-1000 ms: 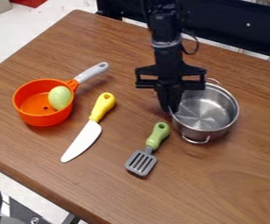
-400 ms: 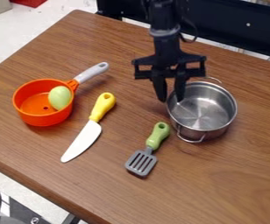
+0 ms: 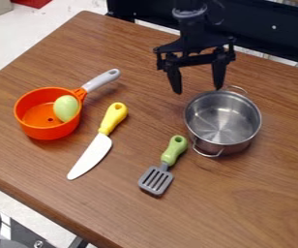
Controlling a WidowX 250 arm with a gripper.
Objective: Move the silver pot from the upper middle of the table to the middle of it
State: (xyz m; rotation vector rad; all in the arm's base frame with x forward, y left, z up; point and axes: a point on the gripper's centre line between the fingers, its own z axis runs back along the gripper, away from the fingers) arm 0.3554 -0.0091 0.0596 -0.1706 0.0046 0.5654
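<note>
Pale floor (image 3: 41,22) lies behind (black panel (image 3: 287,38), too).

The black gripper (image 3: 198,89) hangs down from the arm (image 3: 191,17) at upper middle, its two fingers (image 3: 219,72) spread wide apart.

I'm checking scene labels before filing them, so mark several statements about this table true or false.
1. The green egg-shaped thing lies inside the orange pan. True.
2. The silver pot is held between the jaws. False: the jaws stand open above the table, and the pot rests on it.
3. The knife lies between the orange pan and the spatula. True.
4. The spatula has a yellow handle. False: its handle is green; the knife's is yellow.
5. The silver pot is upside down. False: it stands upright, its inside visible from above.
6. The orange pan's grey handle points away from the camera. True.
</note>
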